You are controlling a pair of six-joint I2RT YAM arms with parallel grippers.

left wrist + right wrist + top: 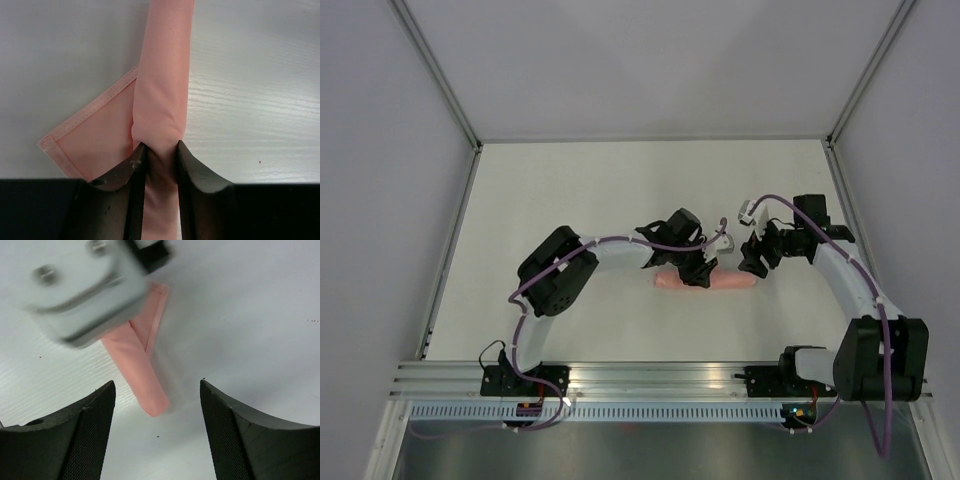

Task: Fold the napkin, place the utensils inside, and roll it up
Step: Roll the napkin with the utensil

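Rolling appeared done: napkin (705,281) lay rolled on the table (570,200), left gripper (161,155) clenched around it, right gripper (155,385) spread empty over one end. Knife unseen, presumably inside. Next: release without unrolling.

**Rolled napkin (705,281) lying crosswise on the desk (600,190), one gripper on it, one off its end**

The napkin lies left to right near the middle of the desk. The left gripper (161,146) sits over the napkin, left of its middle, with a finger touching it on each side. A loose corner of the napkin lies flat on the desk just beside the roll, next to that gripper. The right gripper (156,385) stands off the napkin's right end, apart from it, and the end lies ahead of and between its spread fingers.
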